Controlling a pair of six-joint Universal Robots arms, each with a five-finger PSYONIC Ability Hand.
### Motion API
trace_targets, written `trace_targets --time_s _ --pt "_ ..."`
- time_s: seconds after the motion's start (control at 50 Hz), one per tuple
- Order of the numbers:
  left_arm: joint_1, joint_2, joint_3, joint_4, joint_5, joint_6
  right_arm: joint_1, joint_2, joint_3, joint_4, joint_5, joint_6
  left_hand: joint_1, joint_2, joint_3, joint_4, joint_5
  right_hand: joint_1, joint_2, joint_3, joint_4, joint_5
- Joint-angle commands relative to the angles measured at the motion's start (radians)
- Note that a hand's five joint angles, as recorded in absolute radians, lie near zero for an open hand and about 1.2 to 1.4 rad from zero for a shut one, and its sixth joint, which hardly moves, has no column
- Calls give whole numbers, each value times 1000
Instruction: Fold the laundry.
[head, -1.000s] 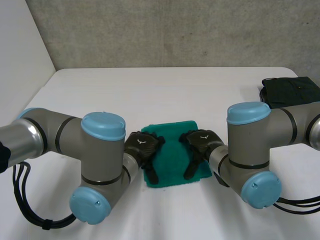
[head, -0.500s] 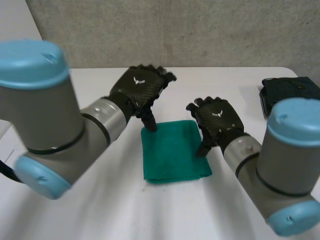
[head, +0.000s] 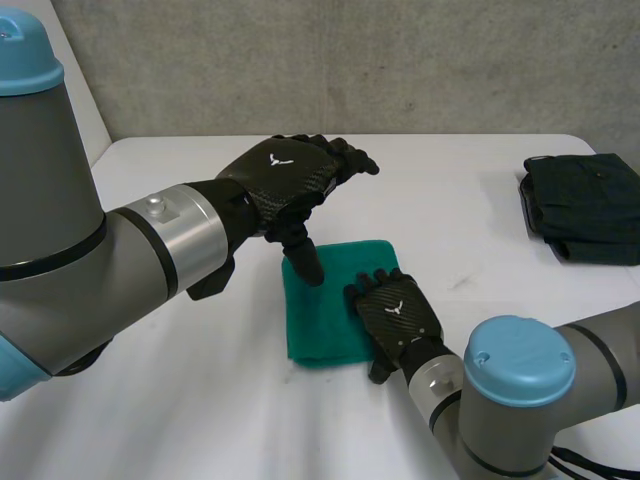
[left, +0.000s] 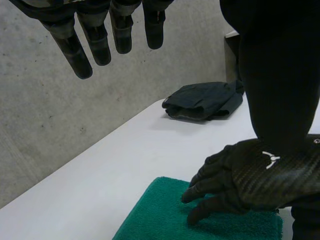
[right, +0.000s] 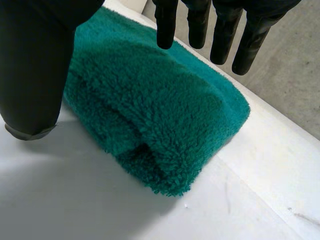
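A green fleecy towel (head: 320, 320) lies folded into a small rectangle on the white table (head: 450, 190). My left hand (head: 290, 180) is raised above the towel's far left corner, fingers (left: 100, 37) straight and holding nothing. My right hand (head: 397, 315) rests palm down on the towel's near right part, its relaxed fingers touching the pile. In the left wrist view the right hand (left: 250, 175) lies on the towel (left: 160, 215). In the right wrist view the towel's (right: 160, 110) thick folded edge sits under my straight fingers (right: 220, 27).
A dark folded garment (head: 585, 205) lies at the table's far right, also seen in the left wrist view as the dark bundle (left: 205, 100) by the concrete wall. The left arm's grey forearm (head: 150, 250) reaches over the table's left side.
Both hands lifted off the towel a second ago. The left hand stays raised over the far left corner; the right hand has come down and nearer, onto the towel's near right part.
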Motion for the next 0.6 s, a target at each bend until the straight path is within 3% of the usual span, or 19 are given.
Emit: trace_targets --time_s 0.02,0.6 --pt "0 -1 -9 6 -2 0 5 43 -27 -67 -2 -60 -9 -10 -18 -10 -26 129 109 116 95 90" --pt "5 -10 -12 7 -3 -6 15 182 -238 -69 4 -93 -3 -4 -12 -4 -20 282 262 268 248 243"
